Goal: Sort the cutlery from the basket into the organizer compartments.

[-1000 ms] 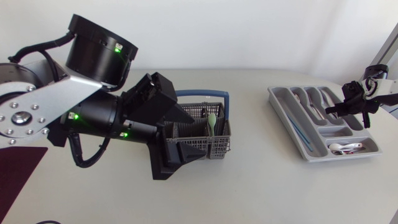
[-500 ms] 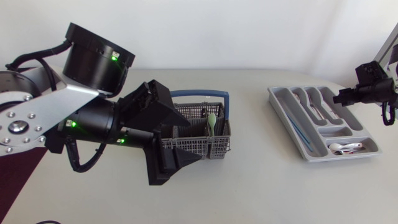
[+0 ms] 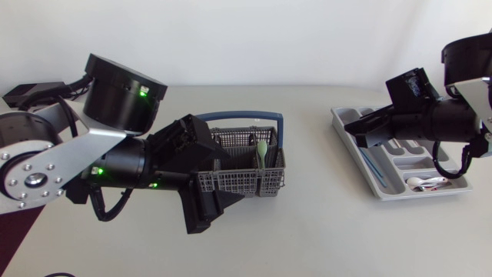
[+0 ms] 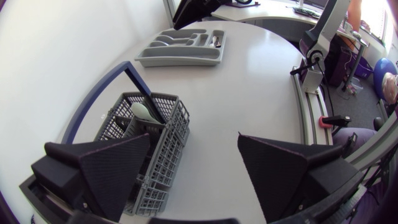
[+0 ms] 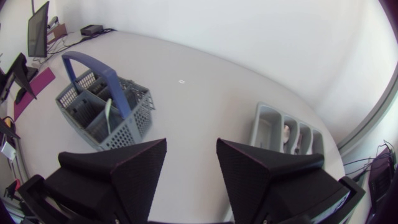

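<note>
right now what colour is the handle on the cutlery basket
Blue: the handle arches over the grey mesh basket. It shows best in the right wrist view.

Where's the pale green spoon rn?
Head view, just right of centre: the pale green spoon stands in the right end of the grey basket, beside its blue handle.

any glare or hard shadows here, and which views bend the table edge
head view: even light, no glare, only a faint shadow under the grey plastic organizer tray; left wrist view: fisheye bows the white table and the grey mesh basket; right wrist view: same bowing.
</note>
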Robot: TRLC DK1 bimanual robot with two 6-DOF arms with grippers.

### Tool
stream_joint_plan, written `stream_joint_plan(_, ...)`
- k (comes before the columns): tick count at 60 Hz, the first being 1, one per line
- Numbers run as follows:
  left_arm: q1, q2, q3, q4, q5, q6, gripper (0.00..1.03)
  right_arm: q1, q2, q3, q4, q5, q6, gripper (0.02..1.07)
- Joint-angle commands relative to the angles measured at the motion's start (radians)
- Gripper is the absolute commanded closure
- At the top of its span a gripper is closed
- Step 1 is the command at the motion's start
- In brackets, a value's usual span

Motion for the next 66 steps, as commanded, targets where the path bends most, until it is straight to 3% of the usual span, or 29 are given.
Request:
stream_joint_plan(1, -0.002, -0.01, -0.041, 0.018, -0.008, 0.02, 0.06, 0.065, -0.017, -0.02, -0.021, 0.001, 0.083, 0.47)
stream_joint_plan(27, 0.047, 0.019, -0.093, 0.081, -0.011, 0.069, 0.06, 0.348, 0.071, 0.008, 0.002, 0.004, 0.25, 0.48)
stream_joint_plan(38, 0.096, 0.077, -0.108, 0.116, -0.011, 0.107, 0.06, 0.387, 0.131, 0.02, 0.013, 0.004, 0.25, 0.48)
stream_joint_plan(66, 0.124, 0.217, -0.094, 0.188, -0.085, 0.149, 0.09, 0.388, 0.175, 0.016, 0.037, -0.001, 0.238, 0.48)
